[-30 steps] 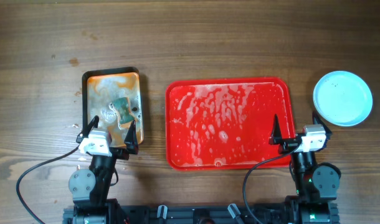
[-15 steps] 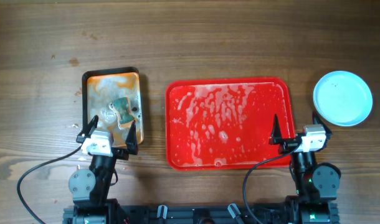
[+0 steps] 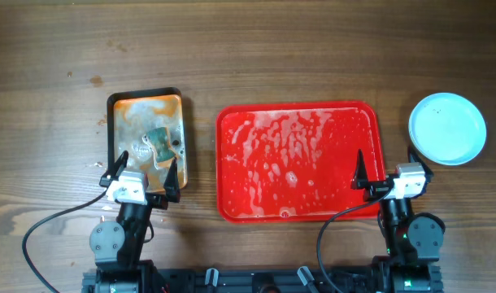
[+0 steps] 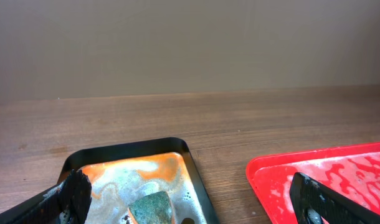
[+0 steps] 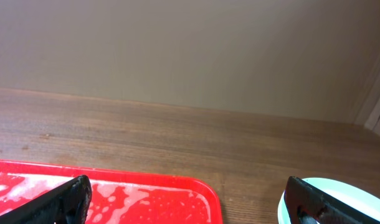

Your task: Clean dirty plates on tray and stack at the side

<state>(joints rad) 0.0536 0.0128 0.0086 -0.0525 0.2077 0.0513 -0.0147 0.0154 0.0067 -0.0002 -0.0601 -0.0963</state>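
The red tray (image 3: 297, 107) lies on the wooden counter (image 3: 248, 49) near the middle, a little to the right. It holds no plate. Its floor is streaked and blotched with white suds. The plates (image 3: 447, 129) sit off the tray on the counter to its right, well clear of its rim. From above they read as one clean, round, pale blue-white disc. How many lie in the pile cannot be told.

Left of the red tray, apart from it, is a smaller dark metal tray (image 3: 110, 122). It is filled with orange-brown residue and pale foam, and a green sponge (image 3: 157, 142) lies in it toward the near end.

The left gripper (image 3: 146, 163) hangs over the near end of the dark tray. Its jaws are spread wide and nothing is between them. In the left wrist view its two black fingers (image 4: 68, 198) frame the sponge and the corner of the red tray.

The right gripper (image 3: 388, 163) sits at the near right corner of the red tray. Its jaws are also spread wide and empty. One finger is over the tray's right edge and the other is toward the plates. In the right wrist view the tray's corner is low on the left and the edge of the plates is low on the right.
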